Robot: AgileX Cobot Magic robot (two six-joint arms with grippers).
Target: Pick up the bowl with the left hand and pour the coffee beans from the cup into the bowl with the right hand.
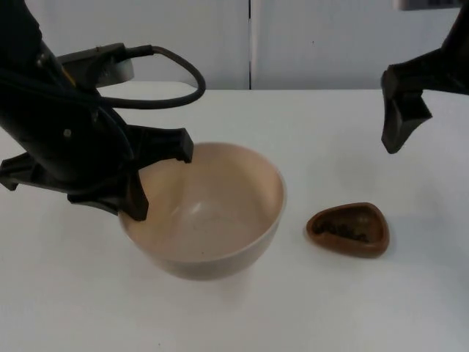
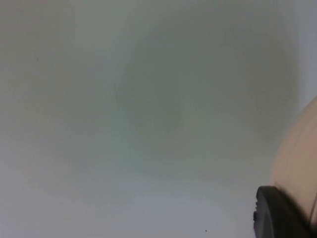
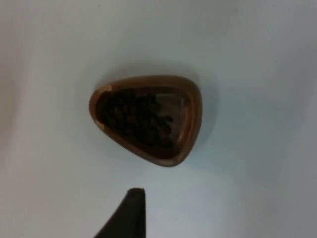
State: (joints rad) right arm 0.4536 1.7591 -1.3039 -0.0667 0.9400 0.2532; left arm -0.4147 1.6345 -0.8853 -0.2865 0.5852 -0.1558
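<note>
Step 1 done: left tool (image 1: pixel 157 180) clamped on bowl (image 1: pixel 212 213) rim at 9 o'clock, bowl lifted; right tool (image 1: pixel 399 125), finger state unclear, hovering above cup (image 1: pixel 348 229); next: clamp, lift cup.

The bowl (image 1: pixel 209 213) was held above the table (image 1: pixel 66 308), with the cup (image 1: pixel 349 229) near it on the right, not touching. The coffee beans (image 3: pixel 136 118) lay inside the cup. The left gripper (image 1: pixel 157 176) was at the bowl's left rim, one finger on the outside wall and one over the rim, and the right gripper (image 1: pixel 401 121) hung above the table behind the cup, a bit to the right.
</note>
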